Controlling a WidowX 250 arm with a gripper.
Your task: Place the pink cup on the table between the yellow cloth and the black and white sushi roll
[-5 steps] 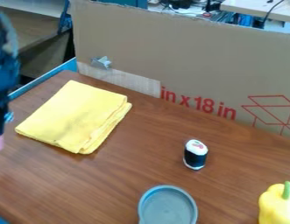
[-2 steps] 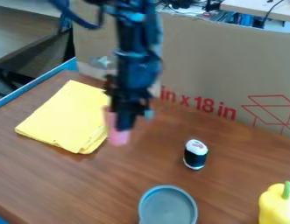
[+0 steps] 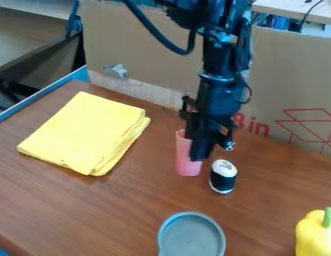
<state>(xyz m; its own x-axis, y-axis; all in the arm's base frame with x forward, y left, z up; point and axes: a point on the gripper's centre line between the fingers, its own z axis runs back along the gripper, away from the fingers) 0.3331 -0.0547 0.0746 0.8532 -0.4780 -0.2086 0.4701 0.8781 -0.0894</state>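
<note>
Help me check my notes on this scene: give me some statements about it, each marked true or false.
1. The gripper holds the pink cylinder. True.
2. The cloth is fully unfolded. False: it is folded.
3. The pepper is to the right of the gray dish in the picture. True.
4. The black-and-white roll is in the dish. False: it stands on the table.
5. The pepper's stem is red. False: it is green.
</note>
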